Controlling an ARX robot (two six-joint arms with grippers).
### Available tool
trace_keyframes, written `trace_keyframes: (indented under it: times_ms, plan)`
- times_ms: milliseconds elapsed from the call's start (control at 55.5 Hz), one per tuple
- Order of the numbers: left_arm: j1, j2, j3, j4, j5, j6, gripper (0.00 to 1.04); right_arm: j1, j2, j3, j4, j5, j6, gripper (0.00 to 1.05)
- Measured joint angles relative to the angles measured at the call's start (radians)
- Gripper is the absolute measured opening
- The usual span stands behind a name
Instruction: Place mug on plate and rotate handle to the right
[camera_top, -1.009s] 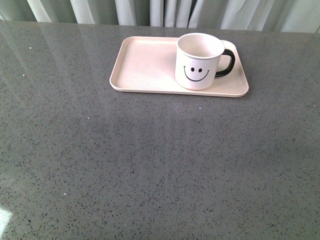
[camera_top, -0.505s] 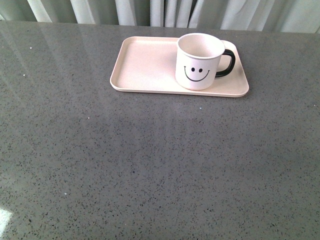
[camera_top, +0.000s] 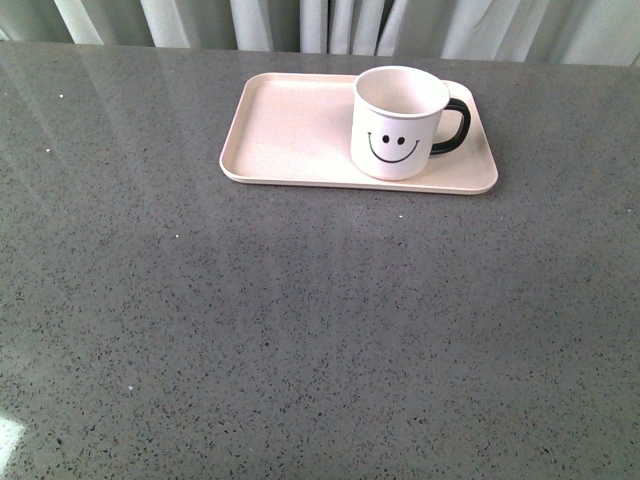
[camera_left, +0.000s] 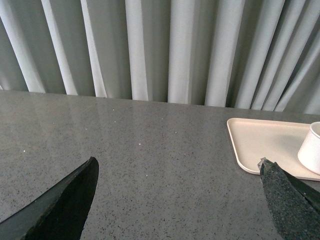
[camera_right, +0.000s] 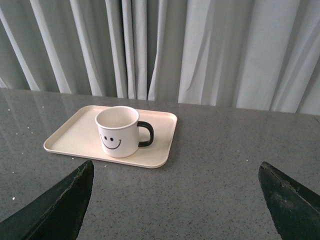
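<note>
Against the front pictures from a second and half a second ago, nothing on the table has shifted: the white smiley-face mug (camera_top: 400, 122) stands in the same spot on the pale pink rectangular tray (camera_top: 290, 130), and neither arm has come into the front view.

The mug stands upright on the right-hand part of the tray, its base inside the low raised rim, close to the tray's near edge. Its black handle (camera_top: 453, 125) points to the right, over the tray's right end, and the printed black smile faces the front camera. The mug's inside looks empty and white. The left part of the tray is bare. The tray lies flat on the speckled grey tabletop (camera_top: 300, 330), toward the far side, with pale pleated curtains (camera_top: 320, 22) hanging behind the table's back edge.

The left gripper (camera_left: 177, 200) shows only in its own wrist view, as two dark fingertips (camera_left: 65, 200) spread wide apart at the lower corners of the picture, with nothing between them but grey tabletop. It is held above the table and well apart from the tray, whose corner and a sliver of the mug appear off to one side.

The right gripper (camera_right: 175, 200) is likewise spread wide, its dark fingertips (camera_right: 285, 200) at the lower corners of its wrist view, holding nothing. It sits back from the tray and faces it, with the mug and its handle in full view beyond the open gap.
</note>
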Motion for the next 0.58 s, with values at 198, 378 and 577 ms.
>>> trace_keyframes:
  times_ms: [198, 378, 577]
  plan:
    - [0.0, 0.0, 0.0, 0.0, 0.0, 0.0, 0.96, 0.0, 0.0, 0.0, 0.0, 0.0, 0.0, 0.96]
    - [0.0, 0.0, 0.0, 0.0, 0.0, 0.0, 0.96, 0.0, 0.0, 0.0, 0.0, 0.0, 0.0, 0.96]
    - [0.0, 0.0, 0.0, 0.0, 0.0, 0.0, 0.96, 0.0, 0.0, 0.0, 0.0, 0.0, 0.0, 0.96]
